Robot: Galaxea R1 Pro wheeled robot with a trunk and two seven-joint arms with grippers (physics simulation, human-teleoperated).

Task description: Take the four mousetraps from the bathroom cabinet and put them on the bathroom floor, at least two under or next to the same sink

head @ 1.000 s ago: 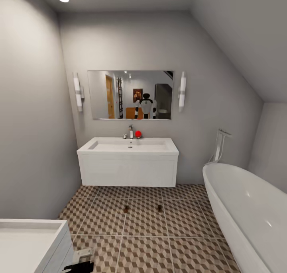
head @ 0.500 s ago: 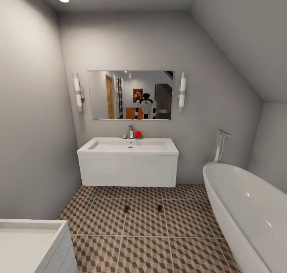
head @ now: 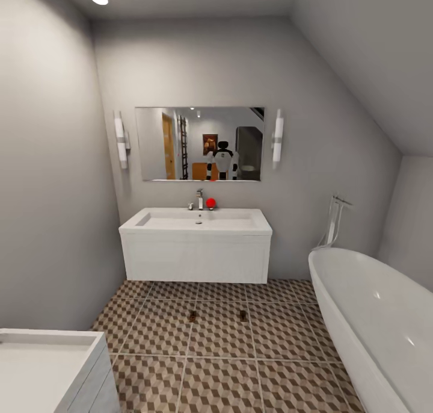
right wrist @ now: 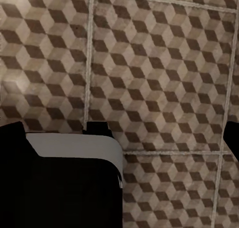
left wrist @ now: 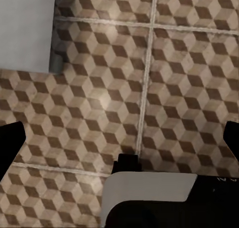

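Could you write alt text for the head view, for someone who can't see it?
Two small tan mousetraps lie on the brown cube-patterned tiled bathroom floor in front of a white wall-hung sink. A mirror hangs above; a white oval bathtub stands at right.

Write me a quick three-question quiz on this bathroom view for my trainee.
1. True or false: two small tan mousetraps lie on the cube-patterned tiled floor in front of the white wall-hung sink.
2. What sits beside the chrome faucet? A) red round object B) green bottle C) blue towel
3. Fill in: in the head view, the white oval bathtub stands to the sink's ____.

Key: 1 true; 2 A; 3 right.
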